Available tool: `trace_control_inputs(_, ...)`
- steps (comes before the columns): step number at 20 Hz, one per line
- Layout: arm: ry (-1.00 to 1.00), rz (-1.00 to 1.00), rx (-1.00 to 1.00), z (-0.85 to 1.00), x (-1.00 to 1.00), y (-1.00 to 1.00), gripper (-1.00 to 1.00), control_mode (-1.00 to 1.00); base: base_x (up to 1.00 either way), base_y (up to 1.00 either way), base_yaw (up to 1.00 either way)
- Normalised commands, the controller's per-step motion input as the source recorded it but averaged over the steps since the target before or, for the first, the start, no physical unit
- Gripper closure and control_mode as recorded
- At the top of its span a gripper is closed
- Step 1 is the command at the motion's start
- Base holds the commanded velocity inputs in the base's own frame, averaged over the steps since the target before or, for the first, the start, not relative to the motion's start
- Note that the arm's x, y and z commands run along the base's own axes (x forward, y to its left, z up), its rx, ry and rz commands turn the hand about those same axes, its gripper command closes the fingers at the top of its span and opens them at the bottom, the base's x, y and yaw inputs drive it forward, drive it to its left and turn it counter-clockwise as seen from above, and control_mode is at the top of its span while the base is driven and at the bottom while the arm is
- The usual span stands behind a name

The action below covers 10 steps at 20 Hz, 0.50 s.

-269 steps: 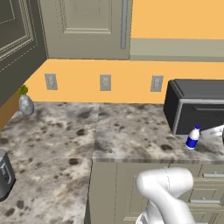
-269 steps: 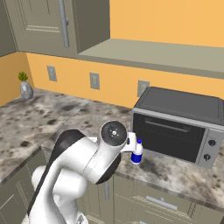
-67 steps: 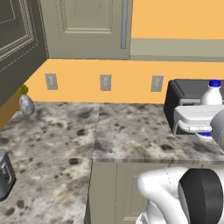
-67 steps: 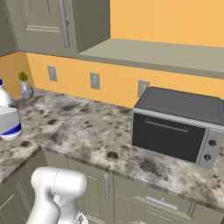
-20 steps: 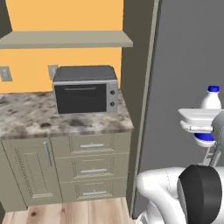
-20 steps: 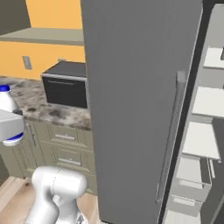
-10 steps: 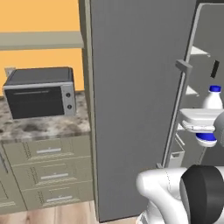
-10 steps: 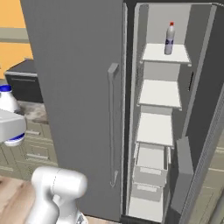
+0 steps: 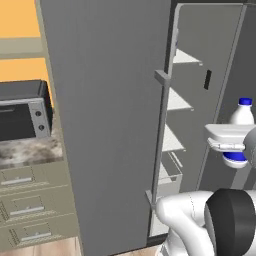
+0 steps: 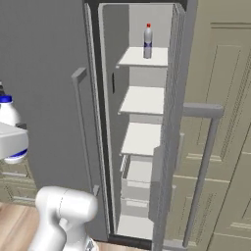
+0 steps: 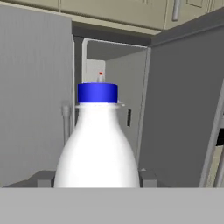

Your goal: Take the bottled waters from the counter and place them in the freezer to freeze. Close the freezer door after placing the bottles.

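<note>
Basically no readable writing anywhere; the blue-capped bottle point(image 11: 97, 140) has a blue band low on its body, seen in the left base view, and no text shows. It stands upright, clamped in the gripper point(image 11: 97, 178), whose fingers point(image 11: 148, 178) press its sides, out in front of the open freezer point(image 10: 144, 122). Red-capped bottle point(image 10: 147, 41) stands upright on the top white shelf point(image 10: 143, 58), toward the back. Shelves below it are bare, with drawers at the bottom. Freezer door point(image 10: 169, 127) is swung wide, its bar handle point(image 10: 201, 171) facing the beige cabinets point(image 10: 223, 122). Closed twin door point(image 9: 105, 125) is left of the opening. Counter point(image 9: 27, 150) with a toaster oven point(image 9: 22, 111) sits far left. Wood floor point(image 10: 17, 228) below.
</note>
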Motion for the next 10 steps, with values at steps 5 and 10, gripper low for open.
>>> trace_control_inputs(5, 0.0, 0.0, 0.0, 0.0, 0.0, 0.0, 1.0, 1.0, 0.3, -0.31, 0.01)
trace_control_inputs(10, 0.0, 0.0, 0.0, 0.0, 0.0, 0.0, 1.0, 1.0, 0.23, -0.05, 0.09)
